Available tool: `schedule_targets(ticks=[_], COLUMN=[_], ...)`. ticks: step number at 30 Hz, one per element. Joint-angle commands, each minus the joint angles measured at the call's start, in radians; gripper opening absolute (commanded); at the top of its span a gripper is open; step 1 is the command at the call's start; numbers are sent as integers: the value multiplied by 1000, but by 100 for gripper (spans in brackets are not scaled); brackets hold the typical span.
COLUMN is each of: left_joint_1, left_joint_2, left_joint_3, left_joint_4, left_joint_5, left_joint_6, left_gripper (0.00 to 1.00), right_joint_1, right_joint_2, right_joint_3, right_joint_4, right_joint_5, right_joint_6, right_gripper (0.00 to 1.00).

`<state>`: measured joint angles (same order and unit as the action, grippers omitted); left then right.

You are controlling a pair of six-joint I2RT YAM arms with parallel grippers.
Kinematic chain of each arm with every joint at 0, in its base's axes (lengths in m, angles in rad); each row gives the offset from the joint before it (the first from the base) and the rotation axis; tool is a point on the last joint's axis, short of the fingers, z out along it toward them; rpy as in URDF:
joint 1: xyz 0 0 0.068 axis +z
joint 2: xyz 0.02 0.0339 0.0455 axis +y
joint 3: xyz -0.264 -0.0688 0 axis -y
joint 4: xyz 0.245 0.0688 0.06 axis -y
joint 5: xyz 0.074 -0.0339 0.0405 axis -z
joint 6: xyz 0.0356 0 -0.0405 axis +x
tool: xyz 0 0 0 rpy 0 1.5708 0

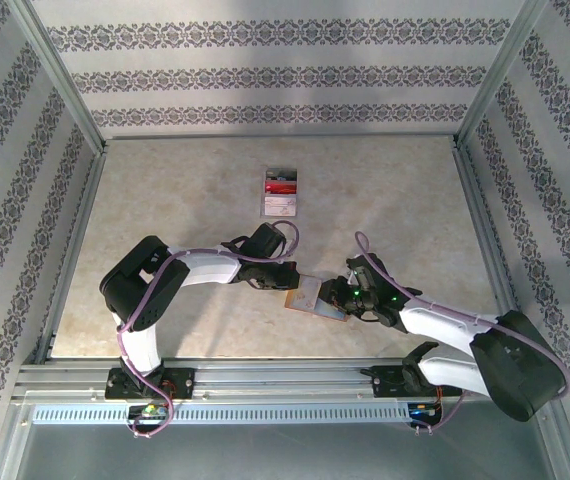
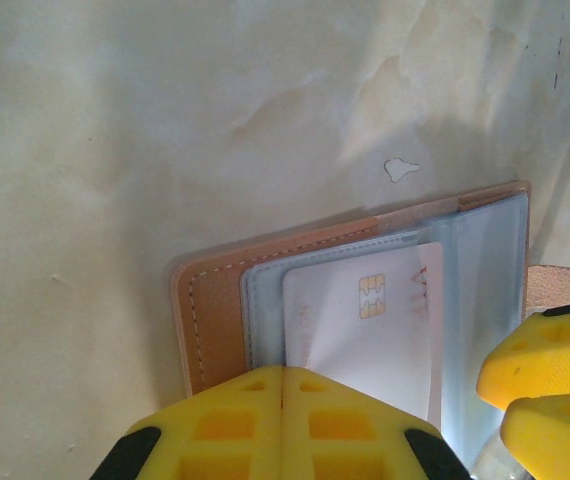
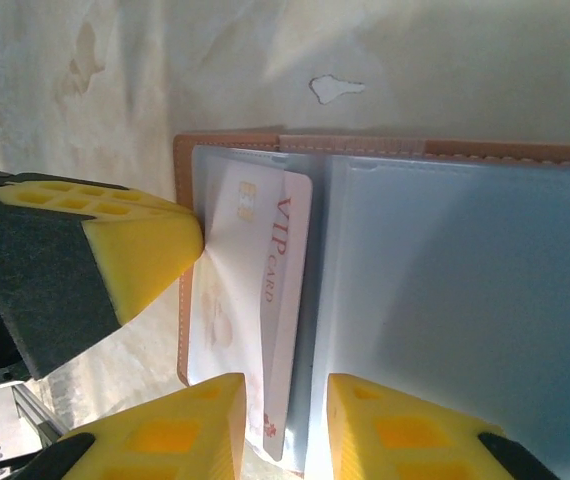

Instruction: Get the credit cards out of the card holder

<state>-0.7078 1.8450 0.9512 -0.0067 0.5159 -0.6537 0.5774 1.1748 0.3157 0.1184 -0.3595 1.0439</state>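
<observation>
top: card holder (image 1: 312, 296) open at near edge of bench (image 1: 165, 200), mid-span, between both tools.
left wrist: left tool (image 2: 283, 385) closed tight at holder's rim.
right wrist: right tool (image 3: 287, 400) narrow, astride white credit card (image 3: 255, 300), not pinching. step, likely: extraction; next calls for pinch, then slide out.

Table (image 1: 165, 190) lies open, bar one card stack (image 1: 281, 192) far-centre.
</observation>
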Motion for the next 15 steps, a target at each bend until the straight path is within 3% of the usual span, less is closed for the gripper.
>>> schedule_targets(ticks=[1, 15], left_joint_1=[-9, -9], left_joint_2=[30, 27], left_joint_3=[-12, -15], left_joint_4=[-67, -67], left_joint_5=[-62, -65], left_joint_6=[31, 31], left_gripper=[0, 0], right_joint_1=[16, 27], right_joint_2=[12, 30], right_joint_3=[22, 20], right_joint_4=[23, 54], right_joint_5=[2, 4], right_joint_6=[9, 18], right_gripper=[28, 26])
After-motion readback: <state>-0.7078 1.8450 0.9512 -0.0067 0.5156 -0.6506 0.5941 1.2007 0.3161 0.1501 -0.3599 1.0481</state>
